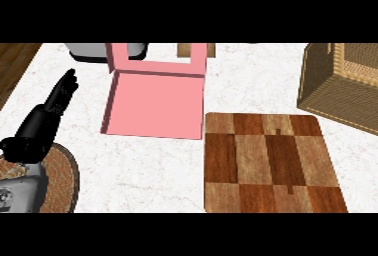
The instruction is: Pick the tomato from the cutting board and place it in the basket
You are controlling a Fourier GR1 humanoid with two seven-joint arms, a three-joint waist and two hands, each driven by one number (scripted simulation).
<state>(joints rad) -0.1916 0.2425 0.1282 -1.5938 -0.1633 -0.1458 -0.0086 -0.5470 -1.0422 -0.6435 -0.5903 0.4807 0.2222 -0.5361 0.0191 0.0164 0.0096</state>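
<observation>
Oddly, no tomato showed, not even on the checkered brown wooden cutting board (269,162) at lower right or near the woven wicker basket (343,82) at upper right. The black left hand (40,127) rested at left, fingers straight, holding nothing (right hand out of frame). A tomato would likely be light, smooth and soft, best cupped round its middle.

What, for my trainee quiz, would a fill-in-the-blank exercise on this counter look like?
The open pink box lies ___ of the checkered wooden cutting board.
The brown woven wicker basket stands at the view's upper ___.
The black left hand holds its fingers ___, not curled.
Missing: left; right; straight.
</observation>
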